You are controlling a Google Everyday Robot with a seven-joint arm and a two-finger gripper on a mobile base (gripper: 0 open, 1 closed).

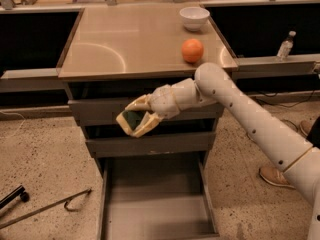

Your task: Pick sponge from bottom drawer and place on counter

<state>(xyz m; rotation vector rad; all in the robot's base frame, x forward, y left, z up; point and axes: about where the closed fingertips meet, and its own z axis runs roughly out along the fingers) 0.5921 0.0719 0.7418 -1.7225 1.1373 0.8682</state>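
Note:
My gripper (129,121) is shut on the dark green sponge (133,119) and holds it in the air in front of the two narrower grey drawers, below the counter's front edge. The white arm reaches in from the lower right. The bottom drawer (156,204) is pulled open below; the floor that shows is bare. The tan counter (120,39) lies above and behind the gripper.
An orange (192,50) and a white bowl (194,18) sit on the counter's right side. A dark metal tool (42,209) lies on the floor at left. A person's shoe (277,176) is at right. A water bottle (285,45) stands on the right ledge.

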